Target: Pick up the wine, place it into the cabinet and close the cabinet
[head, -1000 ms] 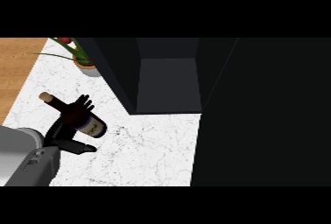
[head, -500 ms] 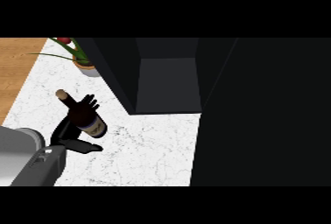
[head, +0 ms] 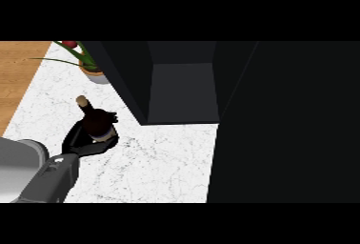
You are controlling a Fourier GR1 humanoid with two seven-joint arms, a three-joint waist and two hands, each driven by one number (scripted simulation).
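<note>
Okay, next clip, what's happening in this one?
The left hand has its fingers curled round a wine bottle, holding it over the white counter with the cork end pointing away from the robot. The dark cabinet stands open just to the right, and nothing shows inside it, so the bottle is not yet in. A potted plant sits at the far left corner. The right hand is out of view.

Bare table (head: 162,162) is left before the open cabinet (head: 181,90), while the potted plant (head: 90,66) is set beside its left wall.
</note>
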